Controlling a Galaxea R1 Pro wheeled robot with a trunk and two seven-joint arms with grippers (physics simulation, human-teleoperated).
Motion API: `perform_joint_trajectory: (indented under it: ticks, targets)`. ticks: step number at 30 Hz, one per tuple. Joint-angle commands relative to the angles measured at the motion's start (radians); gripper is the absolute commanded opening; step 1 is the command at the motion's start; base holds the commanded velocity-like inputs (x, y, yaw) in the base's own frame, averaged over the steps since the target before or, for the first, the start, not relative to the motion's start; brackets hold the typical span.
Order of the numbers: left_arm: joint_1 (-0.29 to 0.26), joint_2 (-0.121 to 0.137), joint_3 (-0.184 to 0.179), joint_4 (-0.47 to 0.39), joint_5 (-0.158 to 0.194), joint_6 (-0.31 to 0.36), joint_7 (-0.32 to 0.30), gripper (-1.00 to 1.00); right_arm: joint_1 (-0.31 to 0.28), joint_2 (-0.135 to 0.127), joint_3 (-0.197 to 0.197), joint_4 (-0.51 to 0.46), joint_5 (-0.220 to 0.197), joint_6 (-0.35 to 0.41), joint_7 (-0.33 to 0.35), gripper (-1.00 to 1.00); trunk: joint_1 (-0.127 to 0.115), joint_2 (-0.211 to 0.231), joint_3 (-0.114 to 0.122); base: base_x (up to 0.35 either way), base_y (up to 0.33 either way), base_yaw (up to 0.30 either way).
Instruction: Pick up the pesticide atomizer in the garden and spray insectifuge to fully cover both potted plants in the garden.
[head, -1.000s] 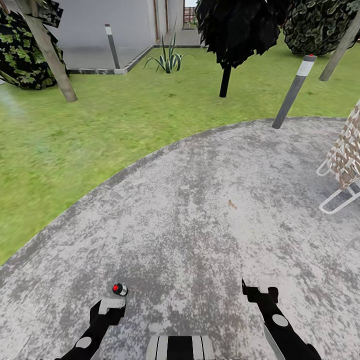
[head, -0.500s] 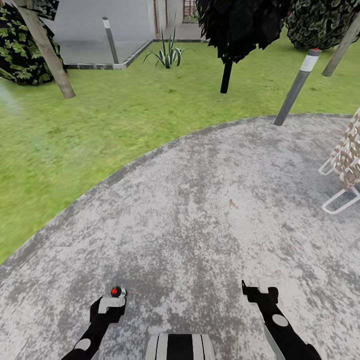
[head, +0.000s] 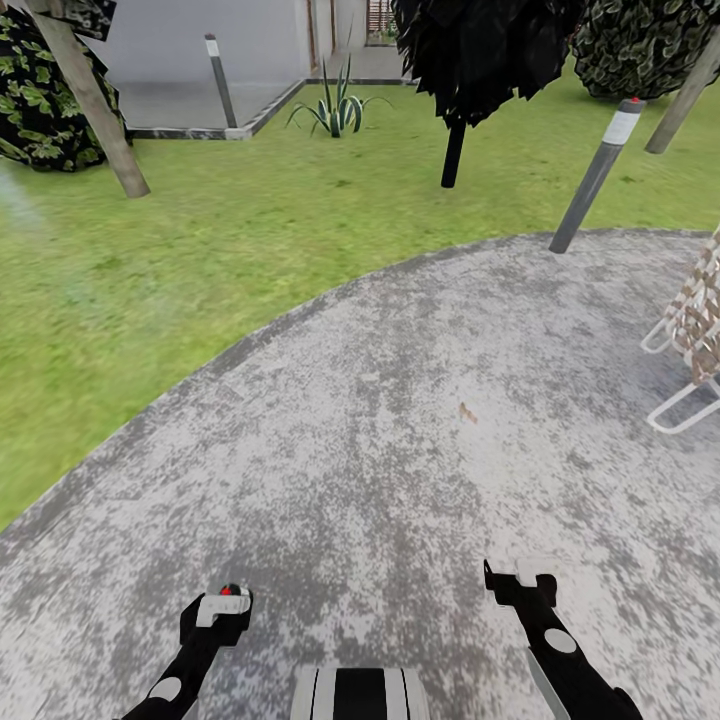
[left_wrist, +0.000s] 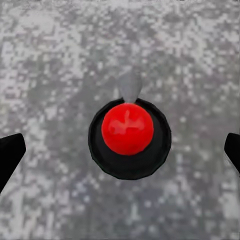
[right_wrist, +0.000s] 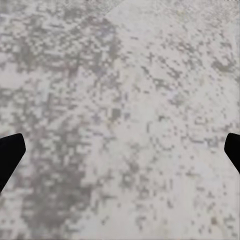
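left tool (left_wrist: 120, 150) spread around the pesticide atomizer (left_wrist: 129, 137), apparently not pinching; could slip off over the grey paving (head: 400, 430). right tool (right_wrist: 120, 150) spread, empty (potted plants unsighted, overshoot likely).

Head high; wrists close above paving (head: 400, 420).

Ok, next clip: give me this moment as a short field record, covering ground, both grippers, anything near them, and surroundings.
ground: mottled grey paved patio, curved edge meeting lawn
left gripper: open, fingertips wide apart
object near left gripper: red-topped black round item with pale clear tip, centred between the fingers, not gripped
right gripper: open, nothing between the fingers
surroundings: two bollard posts, spiky grass-like plant, dark tree, webbed lawn chair
potted plants: cannot tell
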Motion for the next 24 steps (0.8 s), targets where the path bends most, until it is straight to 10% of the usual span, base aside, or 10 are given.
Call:
perform_joint_trajectory:
  ticks: [1,24]
  targets:
    - [0.0,0.0,0.0,0.0,-0.003,-0.004,0.001,1.0,0.0,0.0,0.001,0.001,0.0,-0.003,-0.003,1.0,0.0,0.0,-0.001,0.052,0.0,0.0]
    - [0.004,0.0,-0.001,0.001,-0.003,-0.015,0.001,1.0,0.0,0.0,0.0,0.001,-0.001,-0.003,-0.003,1.0,0.002,-0.001,-0.025,0.003,0.0,0.0]
